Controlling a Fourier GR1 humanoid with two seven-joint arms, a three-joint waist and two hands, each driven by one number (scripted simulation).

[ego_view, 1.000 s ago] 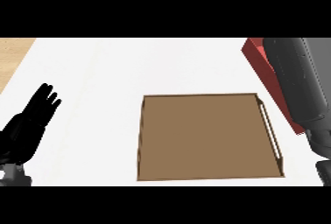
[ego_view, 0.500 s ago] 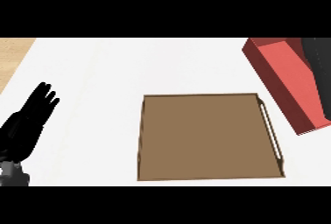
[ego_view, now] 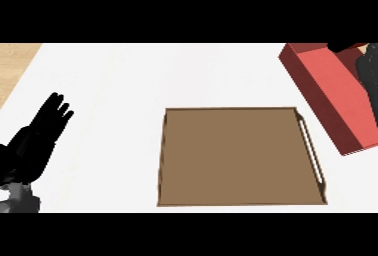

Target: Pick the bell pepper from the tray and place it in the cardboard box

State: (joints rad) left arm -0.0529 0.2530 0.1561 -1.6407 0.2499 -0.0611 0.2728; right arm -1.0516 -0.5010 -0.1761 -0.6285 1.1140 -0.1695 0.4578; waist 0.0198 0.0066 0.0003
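Right hand, black, hung over the long red box beside the flat brown tray; whether it held the pepper, nobody could tell.

Left of the tray, a black left hand with slim fingers is seen on a grey forearm; right of the tray, only a black part of the right hand is shown.

Right of the tray, the red box runs off the picture's edge, and the right hand over it is cut off there too.
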